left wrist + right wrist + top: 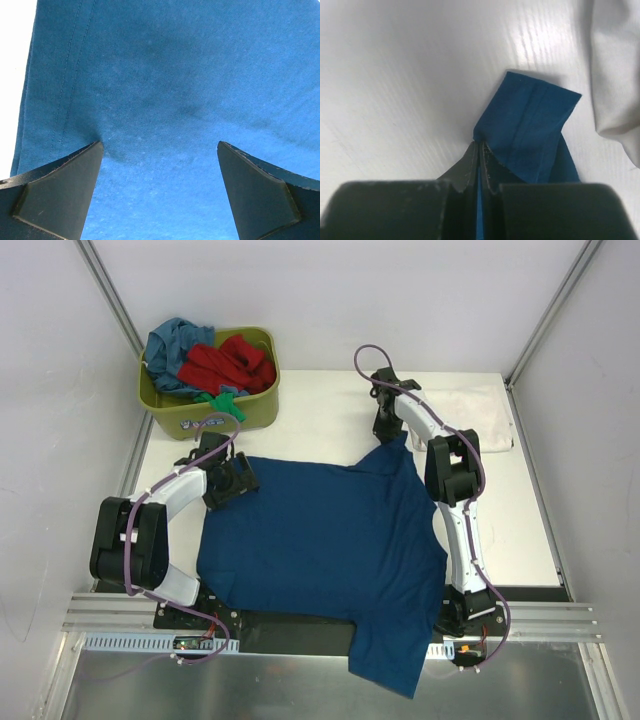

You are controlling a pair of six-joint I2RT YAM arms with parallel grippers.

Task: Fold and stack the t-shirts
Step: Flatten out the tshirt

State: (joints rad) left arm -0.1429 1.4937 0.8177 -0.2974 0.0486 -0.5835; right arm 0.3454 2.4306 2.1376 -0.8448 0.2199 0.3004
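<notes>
Navy t-shirt (320, 550) pinched by right end effector (479, 146), left end effector (160, 146) spread, red tee (228, 364), teal tee (168, 342) in tub (258, 406)

We find no text, number or brand that we can read. The olive tub (258, 408) bears a small pale mark on its front wall, too small to make out.

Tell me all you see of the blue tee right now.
The blue tee is plain soft cloth, spread mostly flat on the table, with one end drooping over the near edge. The right claw is shut on a stitched far corner; the open left claw sits at its far left hem.
</notes>
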